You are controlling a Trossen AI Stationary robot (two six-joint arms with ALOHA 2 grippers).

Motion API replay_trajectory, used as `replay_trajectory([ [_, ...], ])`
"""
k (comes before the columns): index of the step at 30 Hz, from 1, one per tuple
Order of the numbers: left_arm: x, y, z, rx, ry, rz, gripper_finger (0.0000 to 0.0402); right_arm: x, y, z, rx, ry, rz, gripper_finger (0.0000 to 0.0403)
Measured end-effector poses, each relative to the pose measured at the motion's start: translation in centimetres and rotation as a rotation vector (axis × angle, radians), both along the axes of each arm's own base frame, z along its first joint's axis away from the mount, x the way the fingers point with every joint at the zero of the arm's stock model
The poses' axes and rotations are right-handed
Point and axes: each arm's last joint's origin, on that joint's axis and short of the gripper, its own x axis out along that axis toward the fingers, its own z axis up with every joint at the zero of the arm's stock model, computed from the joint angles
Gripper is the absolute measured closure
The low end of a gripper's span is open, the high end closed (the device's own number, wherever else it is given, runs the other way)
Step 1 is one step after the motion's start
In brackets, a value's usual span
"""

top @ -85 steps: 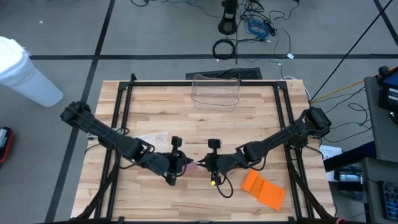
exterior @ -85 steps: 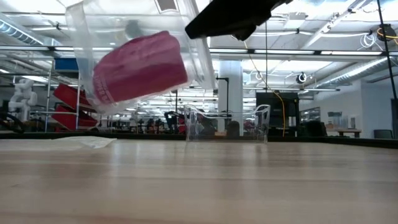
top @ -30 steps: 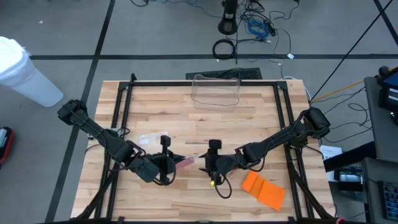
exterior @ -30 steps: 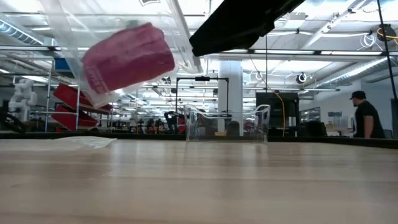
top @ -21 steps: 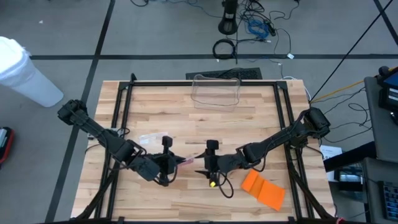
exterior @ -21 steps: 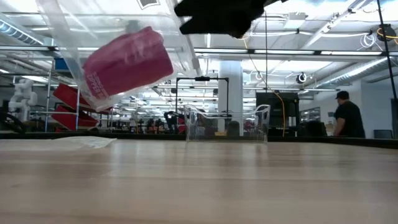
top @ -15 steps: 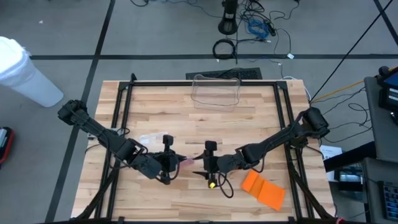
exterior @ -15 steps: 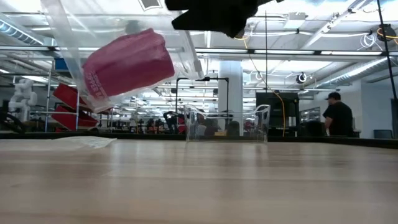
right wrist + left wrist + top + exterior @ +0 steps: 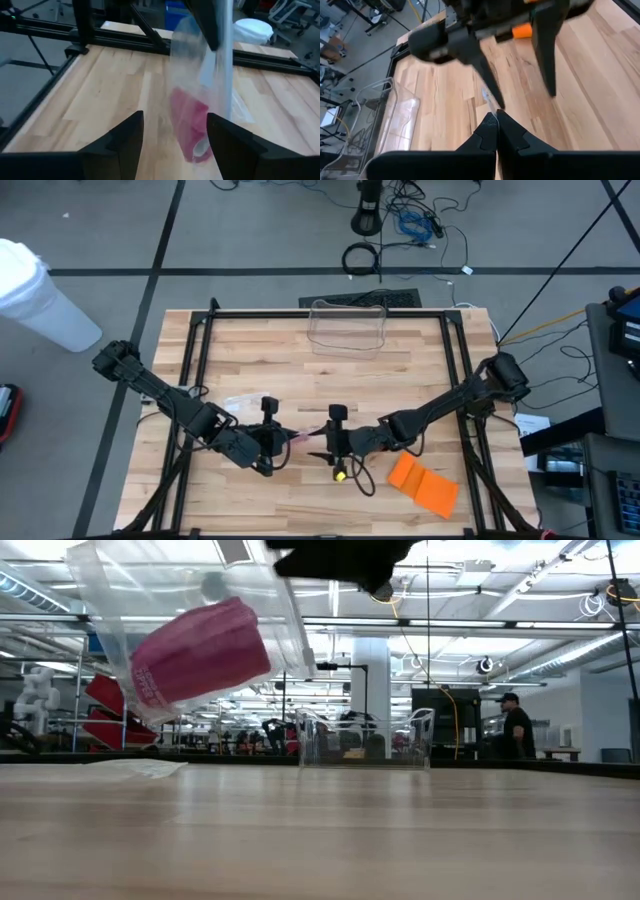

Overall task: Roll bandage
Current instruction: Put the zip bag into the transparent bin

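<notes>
Hanging in a clear bag [image 9: 185, 635] above the tabletop [image 9: 330, 380], the pink bandage [image 9: 198, 652] is the thing most at risk. The left gripper [image 9: 495, 131] has its jaws pressed shut on a thin edge of the bag, and that pinch alone carries the load. If the film slips out, bag and roll drop to the wood and may roll away.

The right gripper [image 9: 172, 145] faces the bag with jaws wide, holding nothing. In the right wrist view the bandage sits ahead of them, roughly in line with the gap but not yet between them. Closing too soon would probably catch only loose film; closing too far to one side could push the bag and twist it in the left grip. The bag looks slack and slippery, so the roll may also shift inside it when squeezed.

In the high view both grippers meet near the middle of the tabletop, toward its front, the bag between them.
</notes>
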Motion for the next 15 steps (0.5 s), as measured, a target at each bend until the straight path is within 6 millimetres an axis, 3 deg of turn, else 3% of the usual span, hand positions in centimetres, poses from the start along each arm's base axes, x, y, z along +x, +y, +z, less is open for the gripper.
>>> replay_trajectory([
  [8, -0.01, -0.02, -0.03, -0.007, 0.006, -0.006, 0.0401, -0.84, -0.01, 0.11, -0.078, 0.042, -0.113, 0.0202],
  [15, 0.29, 0.12, -0.02, -0.017, -0.003, -0.005, 0.0401, 0.10, -0.71, -0.28, -0.061, 0.010, -0.105, 0.0202],
])
